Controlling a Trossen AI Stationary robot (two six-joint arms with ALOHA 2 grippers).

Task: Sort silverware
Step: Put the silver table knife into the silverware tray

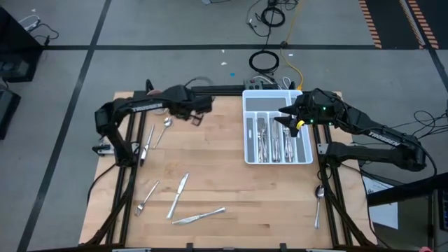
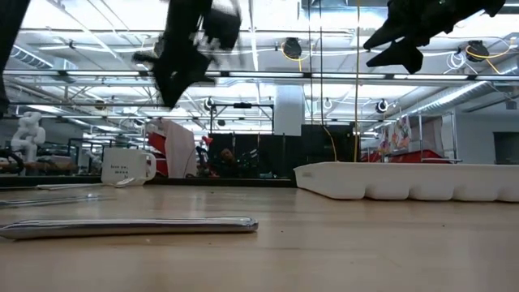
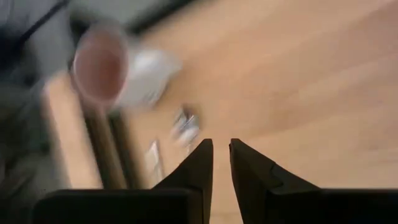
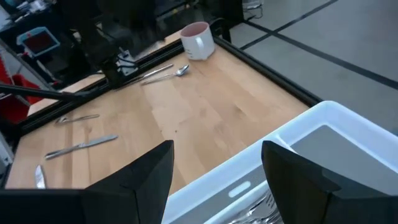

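Loose silverware lies flat on the wooden table: a spoon [image 1: 165,126] and another piece [image 1: 145,147] at the far left, and a fork [image 1: 147,198] and two knives [image 1: 178,194] [image 1: 199,216] near the front. More silverware [image 1: 274,143] fills the white tray [image 1: 248,105] at the far right. My left gripper [image 1: 198,117] hangs above the table's far left part, its fingers [image 3: 202,162] a narrow gap apart with nothing between them. My right gripper [image 4: 217,168] hovers wide open over the tray, holding nothing.
A pink-and-white mug [image 4: 198,38] stands at the table's far left corner. One spoon [image 1: 318,203] lies by the table's right edge, near the front. Bare wood stretches across the table's middle [image 1: 217,161].
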